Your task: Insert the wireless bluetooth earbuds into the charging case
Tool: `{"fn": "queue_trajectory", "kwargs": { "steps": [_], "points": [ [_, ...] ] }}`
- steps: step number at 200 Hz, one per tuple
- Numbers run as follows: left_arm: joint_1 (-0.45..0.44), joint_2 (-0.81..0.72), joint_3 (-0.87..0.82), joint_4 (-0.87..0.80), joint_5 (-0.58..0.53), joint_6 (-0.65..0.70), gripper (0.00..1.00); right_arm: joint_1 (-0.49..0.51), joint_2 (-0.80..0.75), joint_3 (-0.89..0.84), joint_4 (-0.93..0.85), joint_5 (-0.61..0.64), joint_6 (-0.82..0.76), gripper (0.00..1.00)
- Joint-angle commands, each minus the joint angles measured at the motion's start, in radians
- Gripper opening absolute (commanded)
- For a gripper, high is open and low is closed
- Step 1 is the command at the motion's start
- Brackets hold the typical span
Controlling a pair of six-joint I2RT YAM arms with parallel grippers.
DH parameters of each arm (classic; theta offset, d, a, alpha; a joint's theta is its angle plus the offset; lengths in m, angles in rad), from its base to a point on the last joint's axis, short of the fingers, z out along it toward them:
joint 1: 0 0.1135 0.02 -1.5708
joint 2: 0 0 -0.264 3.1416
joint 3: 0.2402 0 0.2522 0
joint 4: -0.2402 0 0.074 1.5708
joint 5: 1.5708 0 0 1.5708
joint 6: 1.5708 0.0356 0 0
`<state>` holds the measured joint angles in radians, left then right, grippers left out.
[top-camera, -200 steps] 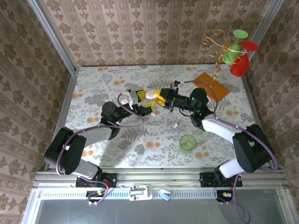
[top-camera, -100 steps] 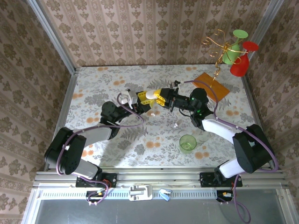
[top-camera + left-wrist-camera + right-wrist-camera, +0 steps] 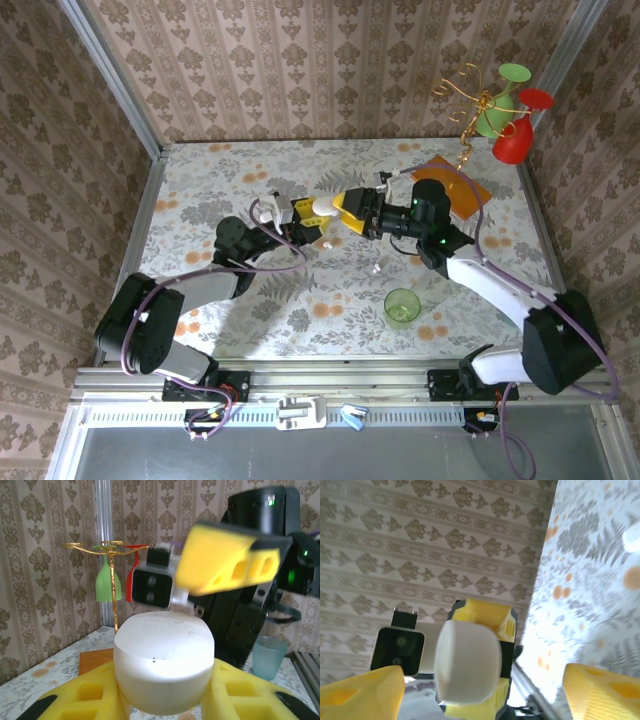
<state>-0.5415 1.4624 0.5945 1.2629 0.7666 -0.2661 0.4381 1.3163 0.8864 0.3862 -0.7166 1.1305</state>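
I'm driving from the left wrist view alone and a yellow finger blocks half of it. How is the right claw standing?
Observer: The right wrist view shows the right claw open, its fingers spread well clear of the white case held in the left claw.
Operator: Any earbuds on the table?
Observer: The top view shows one tiny white earbud on the table, beside the left claw.
Operator: Only that one?
Observer: A second tiny piece lies closer to the green cup; too small to identify.
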Motion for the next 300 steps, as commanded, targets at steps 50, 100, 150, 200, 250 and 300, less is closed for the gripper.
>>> {"fn": "queue_trajectory", "kwargs": {
  "steps": [50, 100, 150, 200, 250, 300],
  "points": [
    [0.009, -0.025, -0.019, 0.029, 0.131, -0.106, 0.24, 0.064, -0.169, 0.138, -0.608, 0.188, -0.968, 0.92],
    [0.009, -0.022, -0.025, 0.029, 0.206, -0.13, 0.23, 0.09, -0.178, 0.156, -0.608, 0.268, -1.185, 0.91],
    [0.008, -0.019, -0.012, 0.029, 0.238, -0.135, 0.23, 0.09, -0.149, 0.184, -0.601, 0.286, -1.173, 0.87],
    [-0.003, -0.016, -0.004, 0.029, 0.245, -0.155, 0.23, 0.09, -0.137, 0.197, -0.613, 0.301, -1.172, 0.84],
    [-0.011, -0.012, 0.004, 0.029, 0.259, -0.154, 0.23, 0.09, -0.111, 0.215, -0.624, 0.344, -1.174, 0.84],
    [-0.016, -0.016, 0.004, 0.028, 0.265, -0.16, 0.23, 0.079, -0.111, 0.224, -0.597, 0.404, -1.17, 0.84]
  ]
}}
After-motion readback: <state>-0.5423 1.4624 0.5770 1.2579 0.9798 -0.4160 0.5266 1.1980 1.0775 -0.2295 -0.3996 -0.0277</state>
